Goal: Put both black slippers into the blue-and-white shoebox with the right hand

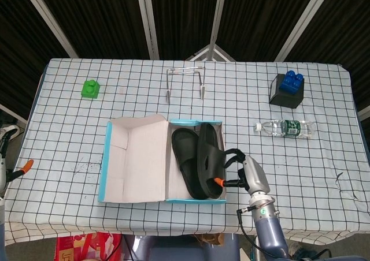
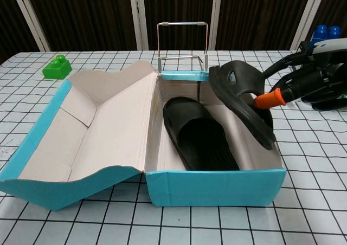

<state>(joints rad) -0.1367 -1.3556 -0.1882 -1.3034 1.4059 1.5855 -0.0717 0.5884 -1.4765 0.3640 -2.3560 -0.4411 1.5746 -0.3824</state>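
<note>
While gripping a tilted slipper (image 2: 242, 105), right hand (image 2: 314, 82) hovers beside the shoebox (image 2: 217, 186) — fingers curled, orange thumb tip forward.

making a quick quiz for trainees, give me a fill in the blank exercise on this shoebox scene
1. The right hand holds a black ____ tilted on edge over the shoebox.
2. One slipper lies ____ on the box floor.
3. The shoebox lid is ____.
4. The blue brick sits on a ____ block.

Missing words: slipper; flat; open; black
</note>
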